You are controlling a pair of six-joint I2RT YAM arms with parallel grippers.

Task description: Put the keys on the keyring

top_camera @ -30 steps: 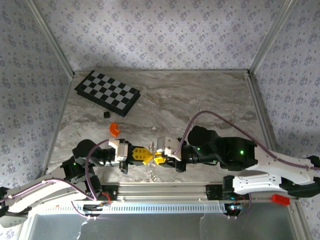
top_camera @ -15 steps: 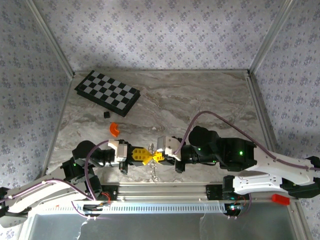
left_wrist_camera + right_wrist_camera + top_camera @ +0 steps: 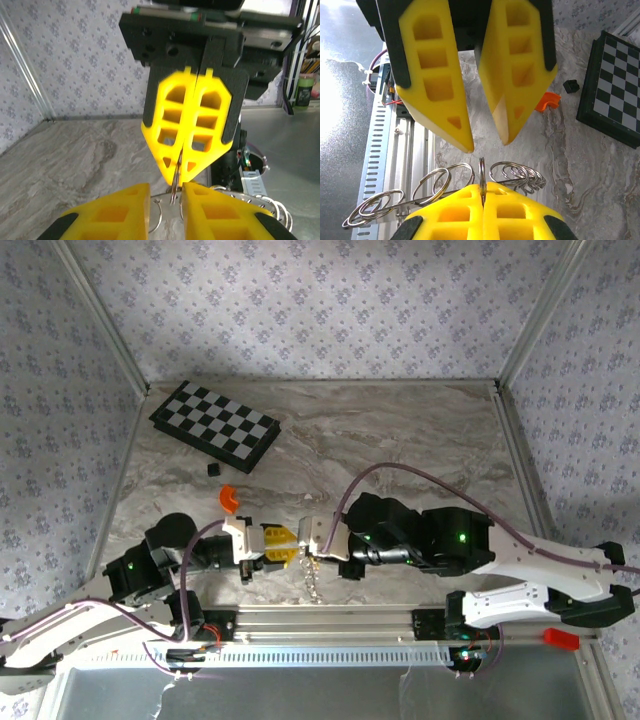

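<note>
Shifted leftward since a second ago: right arm; left tool (image 3: 487,144) parted from shut to a narrow gap. Left tool: one, empty, nose-on to the pinched loop's edge, just short of it. Keyring (image 3: 482,174): one, several loops strung crosswise, over the worktop's (image 3: 400,440) near edge. Right tool (image 3: 176,177): one, clamped on one loop.

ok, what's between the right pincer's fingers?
One thin silver loop of the keyring, pinched edge-on in the shut right pincer; other loops fan beside. The clamped stretch is covered.
</note>
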